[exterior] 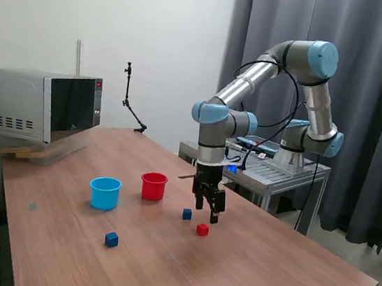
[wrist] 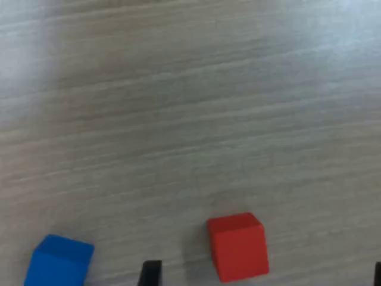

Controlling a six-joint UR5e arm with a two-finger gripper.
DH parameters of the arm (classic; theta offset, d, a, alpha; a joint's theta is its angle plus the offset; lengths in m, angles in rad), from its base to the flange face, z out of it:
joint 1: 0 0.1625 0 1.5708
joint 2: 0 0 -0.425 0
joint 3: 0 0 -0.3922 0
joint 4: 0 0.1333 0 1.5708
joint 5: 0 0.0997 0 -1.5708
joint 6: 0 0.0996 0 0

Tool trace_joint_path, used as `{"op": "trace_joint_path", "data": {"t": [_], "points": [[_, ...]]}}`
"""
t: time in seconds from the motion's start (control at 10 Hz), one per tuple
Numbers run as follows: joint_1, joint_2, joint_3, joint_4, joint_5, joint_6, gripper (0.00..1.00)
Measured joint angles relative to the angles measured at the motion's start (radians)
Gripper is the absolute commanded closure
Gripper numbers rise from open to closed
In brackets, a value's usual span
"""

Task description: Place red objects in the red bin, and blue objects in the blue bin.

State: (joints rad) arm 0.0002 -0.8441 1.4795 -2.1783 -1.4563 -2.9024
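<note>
A small red cube (exterior: 202,230) (wrist: 238,246) lies on the wooden table (exterior: 265,273), just below my gripper (exterior: 207,213) (wrist: 264,276). The gripper hangs a little above the table, open and holding nothing. In the wrist view one dark fingertip (wrist: 150,273) shows beside the red cube. One dark blue cube (exterior: 186,214) (wrist: 58,260) rests close by, toward the cups. A second blue cube (exterior: 111,240) sits nearer the table's front. The red cup (exterior: 153,186) and the light blue cup (exterior: 105,193) stand upright side by side, on the exterior view's left of the gripper.
A microwave (exterior: 37,105) stands at the table's back left corner in the exterior view. A thin black stand (exterior: 131,103) rises at the far edge. Behind the table, a metal cart (exterior: 272,171) carries the arm's base.
</note>
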Motion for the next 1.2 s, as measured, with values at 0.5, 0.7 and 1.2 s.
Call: {"op": "trace_joint_path", "data": {"t": [0.5,0.7,1.2], "points": [[0.022,0.029,-0.003,-0.013,0.016,-0.101,0.0],[0.027,0.036,-0.006,-0.014,0.025,-0.122,0.0],[0.029,0.046,-0.006,-0.014,0.028,-0.141,0.0]]}}
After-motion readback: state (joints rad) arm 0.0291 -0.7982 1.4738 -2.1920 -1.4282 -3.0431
